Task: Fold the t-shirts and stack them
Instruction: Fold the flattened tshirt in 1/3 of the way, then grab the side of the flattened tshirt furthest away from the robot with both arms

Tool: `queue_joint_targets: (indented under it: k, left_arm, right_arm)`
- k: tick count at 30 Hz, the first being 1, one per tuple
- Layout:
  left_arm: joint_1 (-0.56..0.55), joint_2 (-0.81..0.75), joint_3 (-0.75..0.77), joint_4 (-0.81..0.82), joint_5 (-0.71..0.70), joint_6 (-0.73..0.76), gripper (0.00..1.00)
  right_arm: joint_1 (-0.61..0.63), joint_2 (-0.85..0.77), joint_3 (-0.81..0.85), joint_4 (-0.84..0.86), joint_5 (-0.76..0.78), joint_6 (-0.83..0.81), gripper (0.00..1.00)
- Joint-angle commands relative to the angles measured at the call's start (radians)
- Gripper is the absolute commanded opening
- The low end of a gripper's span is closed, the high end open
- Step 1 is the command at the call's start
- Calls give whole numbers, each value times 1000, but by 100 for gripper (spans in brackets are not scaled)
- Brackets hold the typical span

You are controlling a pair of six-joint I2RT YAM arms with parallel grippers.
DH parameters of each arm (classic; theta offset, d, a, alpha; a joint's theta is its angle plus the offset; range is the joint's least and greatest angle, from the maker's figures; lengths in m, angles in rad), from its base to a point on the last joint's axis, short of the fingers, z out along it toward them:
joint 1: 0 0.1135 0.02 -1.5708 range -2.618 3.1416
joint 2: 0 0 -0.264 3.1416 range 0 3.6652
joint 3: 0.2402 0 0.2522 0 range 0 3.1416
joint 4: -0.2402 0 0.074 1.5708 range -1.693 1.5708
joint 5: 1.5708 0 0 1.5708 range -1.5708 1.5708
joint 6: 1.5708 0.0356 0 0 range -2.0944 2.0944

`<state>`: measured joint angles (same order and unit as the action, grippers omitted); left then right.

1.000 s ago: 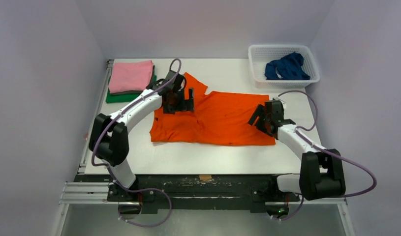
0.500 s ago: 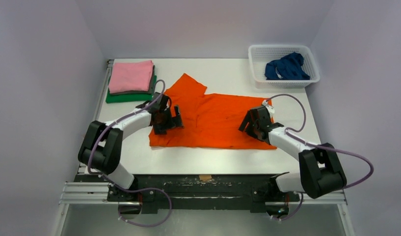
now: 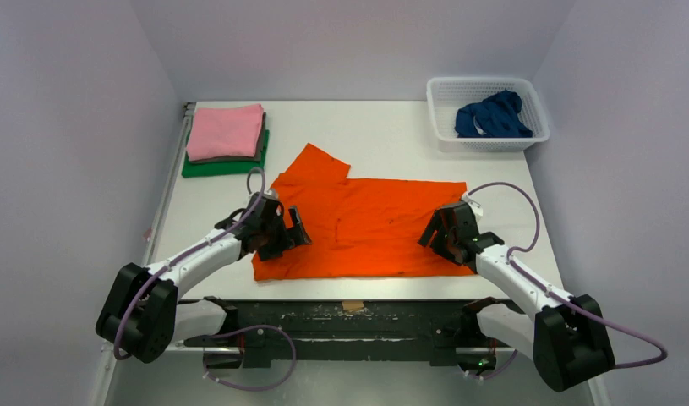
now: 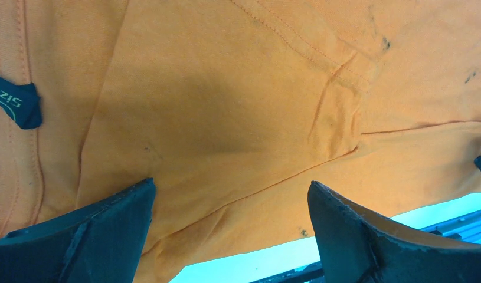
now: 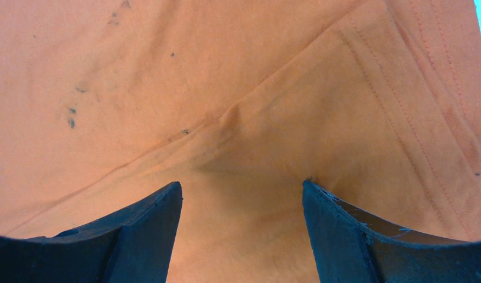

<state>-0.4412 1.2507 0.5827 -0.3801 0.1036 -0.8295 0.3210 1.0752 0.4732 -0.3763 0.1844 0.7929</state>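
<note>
Orange cloth was seen beneath both claws: the left gripper (image 3: 283, 234) and right gripper (image 3: 440, 236) were opened wide, nothing grasped, over the orange t-shirt (image 3: 366, 227) spread at centre frame. A pink t-shirt (image 3: 226, 131) was stacked upper left; a dark blue t-shirt (image 3: 493, 116) was bundled in the basket (image 3: 484, 143) upper right.

Only one piece of writing shows up for me, in my left wrist view. It is a small dark blue tag (image 4: 13, 105) sewn on the orange t-shirt (image 4: 226, 118), up and to the left of my left pincer (image 4: 231, 184). The tag carries green lowercase letters that sit upside down to me. Turned round they seem to read "size", and the frame edge cuts off whatever else is there. In the overhead and right wrist views I can read no lettering.
</note>
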Motion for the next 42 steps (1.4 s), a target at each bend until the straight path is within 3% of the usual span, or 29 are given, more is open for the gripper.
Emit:
queue_joint_targets:
  k: [1,10,14,16,22,28,32,34,38,42]
  left_arm:
    - [-20,6,-70,-230,-7,-56,100]
    - [-21,-155,160,-405,-157,-22,100]
    - [-17,-103,360,-431,-264,38,100]
    - [-3,-8,475,-422,-285,75,100]
    - [105,387,890,-371,-210,192,100]
    - [161,869,1436,-498,-201,285,100]
    - [177,1147,1759,-565,-110,316,94]
    - [180,1211,1809,-533,-73,318,94]
    - [183,1222,1712,-371,-25,302,93]
    - [182,1242,1704,-356,51,286,90]
  right_arm:
    - [4,-45,-49,-122,-32,53,74]
    - [3,-59,142,-166,114,13,78]
    - [3,-39,255,-161,274,6,91]
    - [1,-11,301,-144,344,14,99]
    - [-50,173,431,-88,382,-77,99]
    - [-157,305,479,-40,289,-111,99]
    - [-170,349,479,-22,256,-124,98]
    - [-172,369,490,-29,246,-129,97]
    - [-172,386,493,-27,229,-135,97]
    - [-172,387,493,-29,224,-137,96]
